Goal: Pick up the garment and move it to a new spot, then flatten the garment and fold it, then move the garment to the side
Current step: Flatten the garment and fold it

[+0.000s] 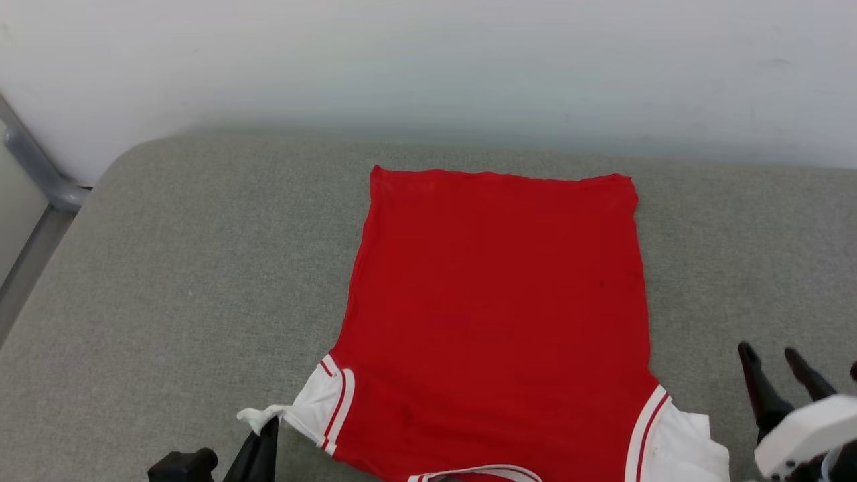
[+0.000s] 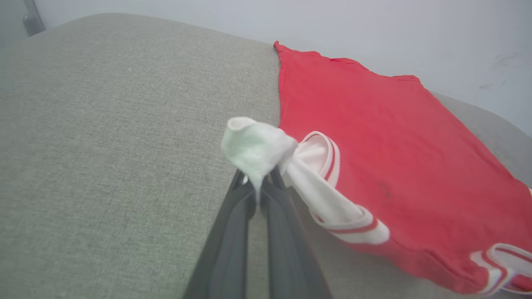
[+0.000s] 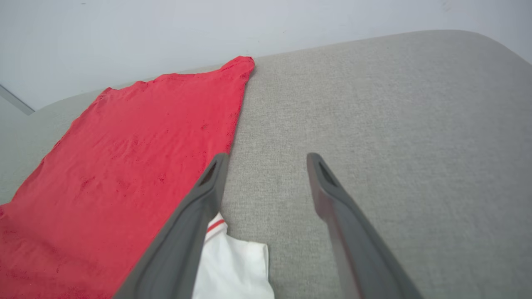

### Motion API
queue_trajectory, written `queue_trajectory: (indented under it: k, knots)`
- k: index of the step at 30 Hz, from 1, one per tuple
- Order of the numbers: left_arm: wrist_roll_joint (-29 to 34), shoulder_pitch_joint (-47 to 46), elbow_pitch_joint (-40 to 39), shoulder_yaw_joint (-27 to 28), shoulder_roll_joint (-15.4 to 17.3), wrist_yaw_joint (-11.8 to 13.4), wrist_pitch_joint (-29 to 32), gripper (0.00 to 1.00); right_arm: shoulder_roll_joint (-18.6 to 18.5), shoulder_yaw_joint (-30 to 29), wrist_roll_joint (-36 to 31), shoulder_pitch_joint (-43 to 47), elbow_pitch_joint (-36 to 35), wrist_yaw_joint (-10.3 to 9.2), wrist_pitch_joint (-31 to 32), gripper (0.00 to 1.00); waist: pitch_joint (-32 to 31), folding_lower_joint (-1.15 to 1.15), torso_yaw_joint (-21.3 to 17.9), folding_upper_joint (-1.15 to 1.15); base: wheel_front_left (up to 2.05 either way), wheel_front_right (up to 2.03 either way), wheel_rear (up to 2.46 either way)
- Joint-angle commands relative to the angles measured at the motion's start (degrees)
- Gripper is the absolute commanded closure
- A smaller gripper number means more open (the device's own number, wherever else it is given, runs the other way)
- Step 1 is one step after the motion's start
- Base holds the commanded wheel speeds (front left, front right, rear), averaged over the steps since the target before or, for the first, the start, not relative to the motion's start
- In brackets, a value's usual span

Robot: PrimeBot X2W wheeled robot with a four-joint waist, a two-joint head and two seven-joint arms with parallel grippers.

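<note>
The garment lies flat with its plain red back up on the grey cushion, hem toward the wall, collar at the near edge. My left gripper is shut on the tip of its left white sleeve, which is pulled out and bunched above the fingertips. In the left wrist view the red body spreads to the right. My right gripper stands open beside the right white sleeve, holding nothing. In the right wrist view the gripper hangs over bare cushion, with the sleeve under the left finger.
A pale wall runs behind the cushion. A grey metal frame stands at the far left. Bare cushion stretches left and right of the garment.
</note>
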Motion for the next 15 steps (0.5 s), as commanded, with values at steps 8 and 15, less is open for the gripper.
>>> queue_trajectory:
  k: [8, 15]
  knots:
    - [1.99, -7.20, -2.68, -2.43, -1.96, -1.40, -1.31, 1.00, -6.03, -0.53, 1.97, -23.06, 14.97, -0.04, 3.38, 0.00, 9.73, 0.00, 5.22, 0.00, 0.00, 0.00, 0.00]
    - [3.60, -12.95, -3.09, -4.51, -4.71, -3.03, -2.05, 1.00, -11.32, 3.17, 1.26, -42.21, 29.10, -0.04, 14.06, 0.00, 16.52, 0.00, 9.16, 0.00, 0.00, 0.00, 0.00]
